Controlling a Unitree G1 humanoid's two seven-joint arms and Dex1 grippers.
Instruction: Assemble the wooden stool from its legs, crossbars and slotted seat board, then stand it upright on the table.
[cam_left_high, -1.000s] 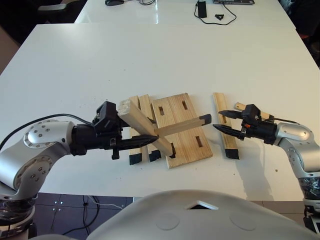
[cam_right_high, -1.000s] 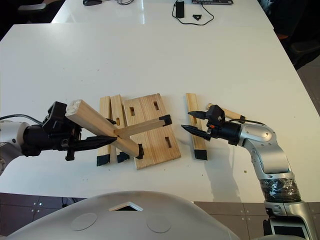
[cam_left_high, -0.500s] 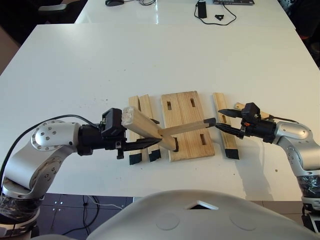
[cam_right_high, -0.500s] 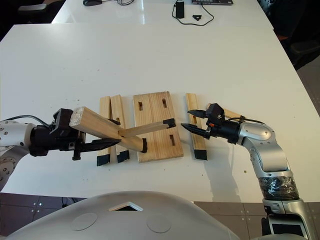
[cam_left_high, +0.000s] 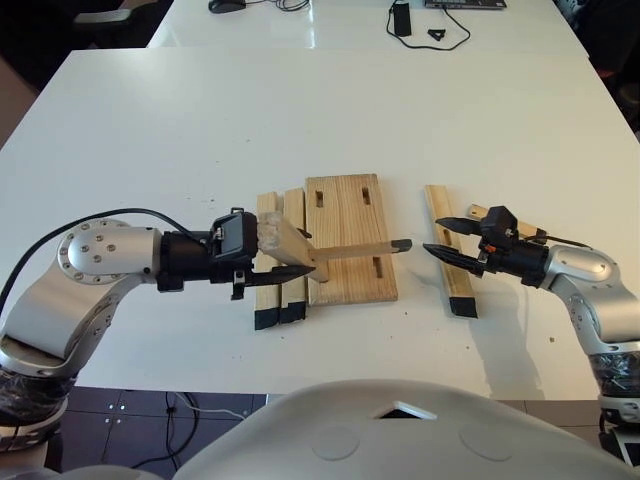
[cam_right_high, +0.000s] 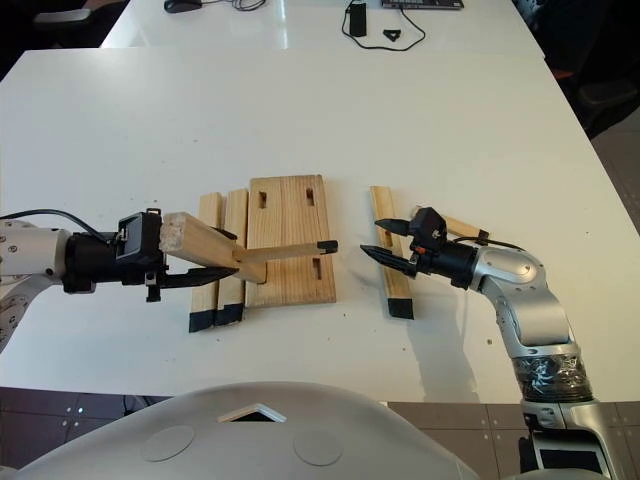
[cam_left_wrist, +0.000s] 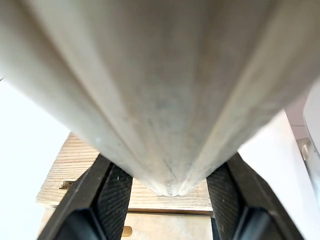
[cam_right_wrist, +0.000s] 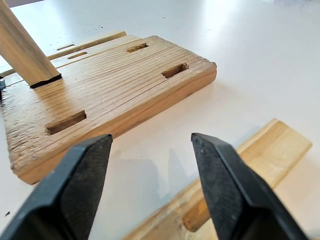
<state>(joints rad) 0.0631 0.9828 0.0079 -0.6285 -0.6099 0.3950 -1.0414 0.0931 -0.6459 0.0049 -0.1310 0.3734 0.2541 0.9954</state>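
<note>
The slotted seat board (cam_left_high: 350, 215) lies flat at mid-table. My left gripper (cam_left_high: 287, 271) is shut on a thick leg (cam_left_high: 276, 234) held tilted over the board's left edge. A thin crossbar (cam_left_high: 360, 250) juts from that leg to the right across the board. In the left wrist view the leg (cam_left_wrist: 165, 85) sits between both fingers (cam_left_wrist: 114, 192). Two more legs (cam_left_high: 268, 303) lie under it on the table. My right gripper (cam_left_high: 437, 235) hangs open just right of the crossbar's dark tip, above another leg (cam_left_high: 456, 280). The right wrist view has the board (cam_right_wrist: 110, 95) beyond open fingers (cam_right_wrist: 82, 185).
A short wooden piece (cam_left_high: 478, 212) lies behind my right gripper. The white table (cam_left_high: 200, 120) has free room to the left, right and far side. A second table behind it carries cables and a black box (cam_left_high: 402, 18).
The seat board has swung square and slid left. My left gripper has turned the leg and crossbar a little, nearly in place. The right gripper has barely moved.
</note>
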